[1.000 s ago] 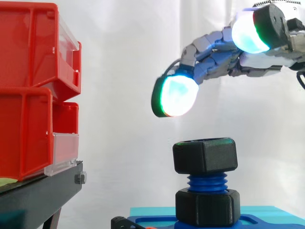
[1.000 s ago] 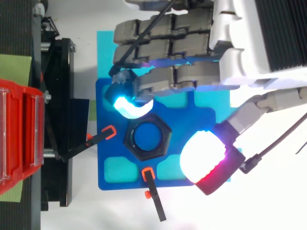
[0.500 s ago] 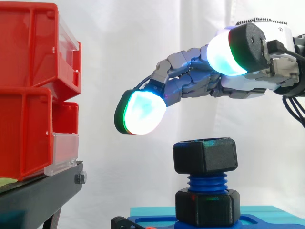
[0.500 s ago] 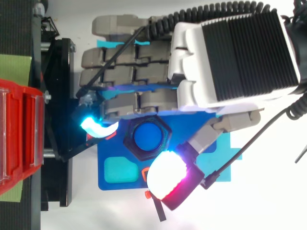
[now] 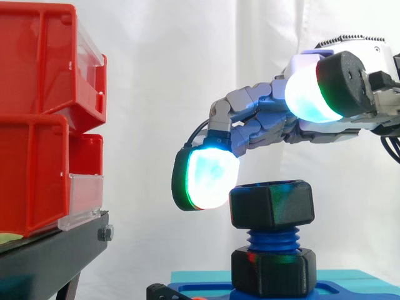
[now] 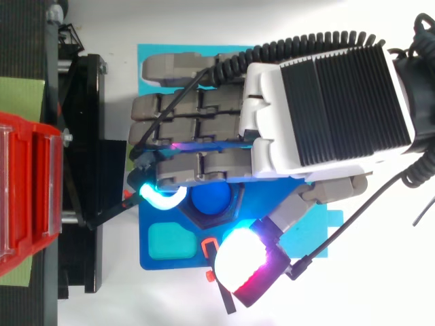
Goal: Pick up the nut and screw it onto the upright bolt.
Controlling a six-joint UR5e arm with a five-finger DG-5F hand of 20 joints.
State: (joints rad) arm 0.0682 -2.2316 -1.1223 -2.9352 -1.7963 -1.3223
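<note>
Hand (image 6: 319, 109) hovered open, holding nothing, over black hexagonal plastic nut (image 5: 272, 203) atop blue threaded upright bolt (image 5: 272, 239); glowing fingertip (image 5: 209, 178) just beside nut.

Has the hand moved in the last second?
Yes. The hand has come down: its lit fingertip, earlier well above the nut, is now level with the nut's left side.

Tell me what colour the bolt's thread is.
Blue. The bolt thread shows best in the side view, below the black nut.

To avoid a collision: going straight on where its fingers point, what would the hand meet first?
Probably the black stand under the red bins; depth is unclear.
</note>
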